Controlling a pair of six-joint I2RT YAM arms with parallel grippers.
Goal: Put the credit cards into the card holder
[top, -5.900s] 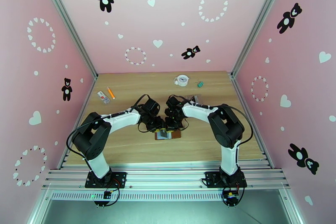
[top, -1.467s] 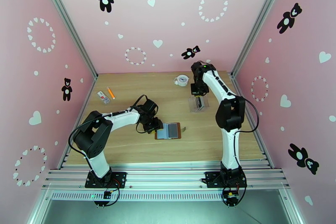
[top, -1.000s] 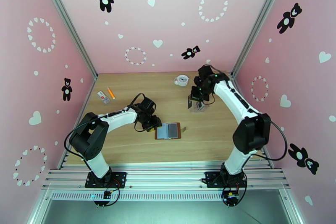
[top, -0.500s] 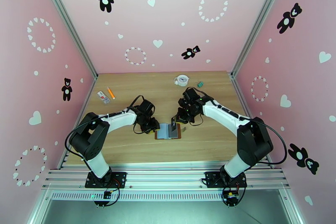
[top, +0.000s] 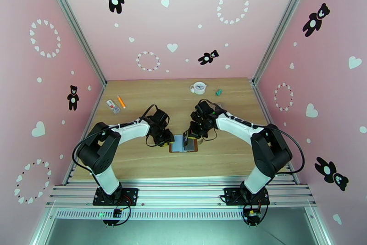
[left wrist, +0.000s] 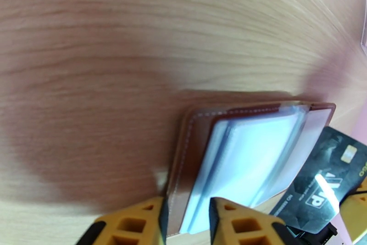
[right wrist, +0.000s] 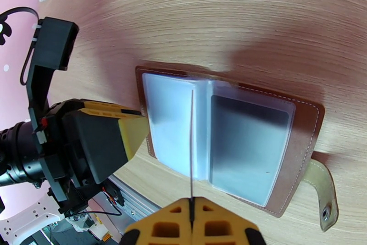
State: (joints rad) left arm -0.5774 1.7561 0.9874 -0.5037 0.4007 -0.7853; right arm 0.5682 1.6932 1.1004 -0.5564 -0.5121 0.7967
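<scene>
The brown card holder (top: pixel 193 146) lies open on the table, clear sleeves up. A grey card sits in its right sleeve (right wrist: pixel 250 145). My left gripper (left wrist: pixel 186 207) clamps the holder's left edge (left wrist: pixel 183 149), with brown cover and sleeves between its yellow fingers. My right gripper (right wrist: pixel 191 214) is shut on a dark credit card (right wrist: pixel 191 149). The card stands on edge over the fold of the card holder (right wrist: pixel 308 117). In the left wrist view the black credit card (left wrist: pixel 328 179) shows at the holder's right end. From above, the left gripper (top: pixel 169 140) is at the holder's left edge and the right gripper (top: pixel 187 138) over its right part.
A white round cup-like item (top: pixel 198 87) and a small green thing (top: pixel 219 91) sit at the back of the table. An orange pen (top: pixel 121 101) and a small white packet (top: pixel 112 106) lie at the back left. The holder's snap strap (right wrist: pixel 323 195) sticks out at its right.
My right arm swung from the back right with a card and came down over the open card holder. My left gripper narrowed on the holder's left edge.
</scene>
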